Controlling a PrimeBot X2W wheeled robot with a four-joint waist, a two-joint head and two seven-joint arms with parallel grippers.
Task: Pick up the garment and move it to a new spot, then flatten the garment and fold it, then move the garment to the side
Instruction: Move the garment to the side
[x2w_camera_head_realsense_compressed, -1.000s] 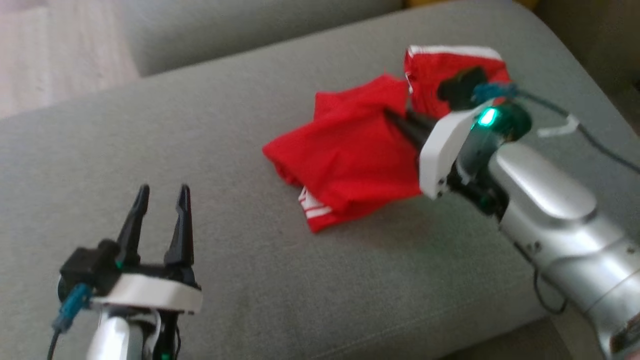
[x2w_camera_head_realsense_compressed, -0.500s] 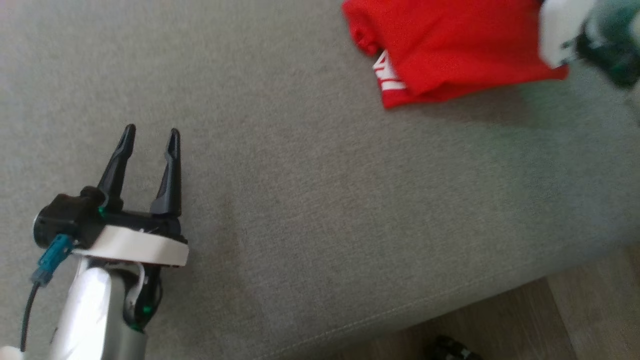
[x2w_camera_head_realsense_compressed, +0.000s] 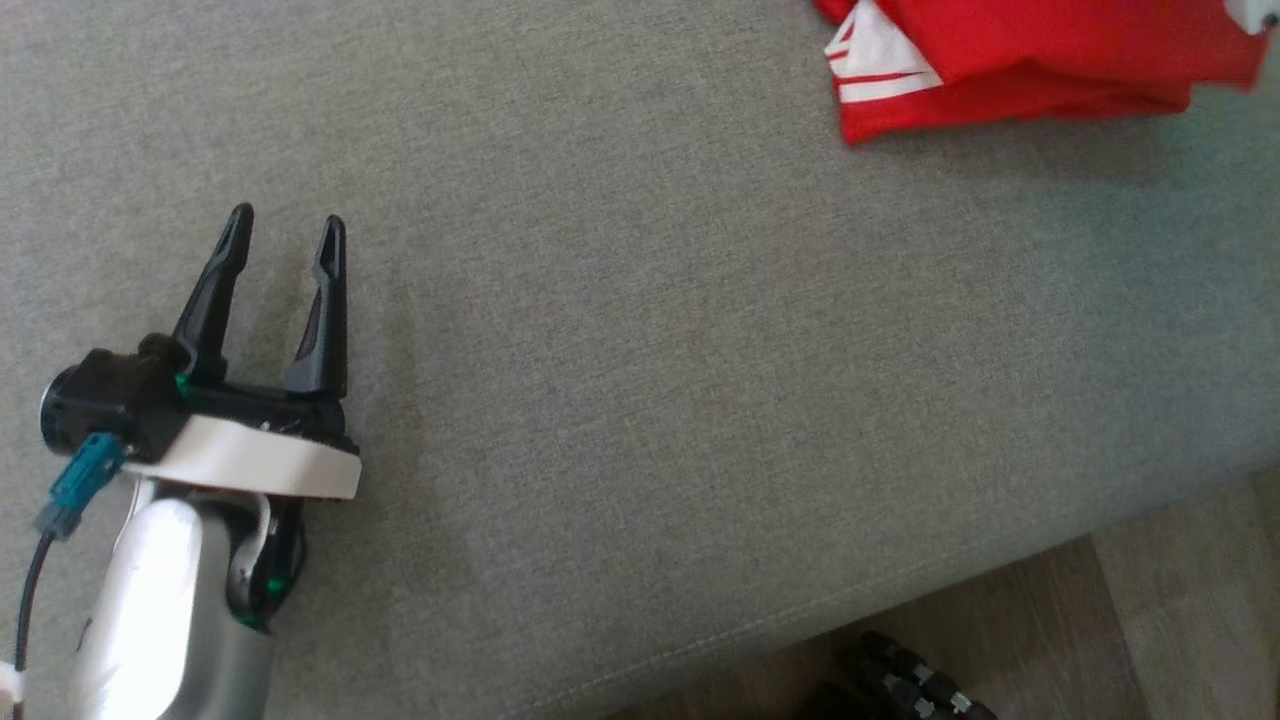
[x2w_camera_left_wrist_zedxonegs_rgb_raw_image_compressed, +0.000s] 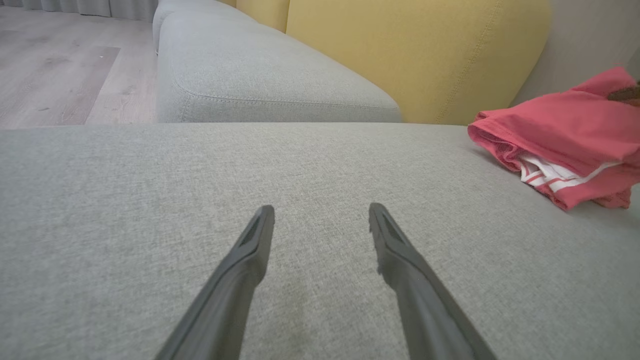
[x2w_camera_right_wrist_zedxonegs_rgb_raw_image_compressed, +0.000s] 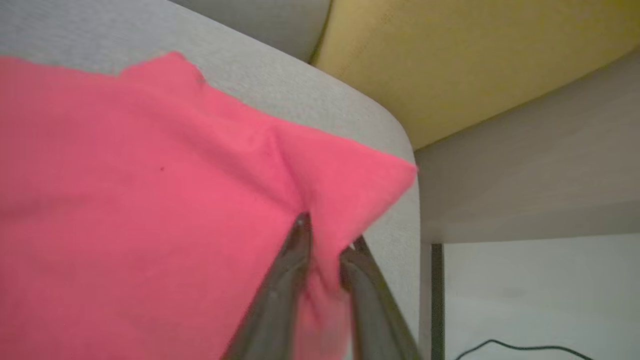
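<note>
LIVE | my right fingers (x2w_camera_right_wrist_zedxonegs_rgb_raw_image_compressed: 300, 235) pinched on a fold of the red cloth garment with white stripes (x2w_camera_right_wrist_zedxonegs_rgb_raw_image_compressed: 150, 175) | left fingers (x2w_camera_head_realsense_compressed: 328, 260) spread, empty, garment well off to their right | my head dipped this past second, and the cloth moved too | fold already carried across

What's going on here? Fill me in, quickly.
A two-armed robot is handling a red garment on a grey sofa cushion. Its right gripper is closed on a fold of the cloth near one corner. The left gripper is open, holds nothing, and is over bare cushion, well apart from the garment. The garment lies bunched, not yet flattened, with white stripes showing at one edge.
</note>
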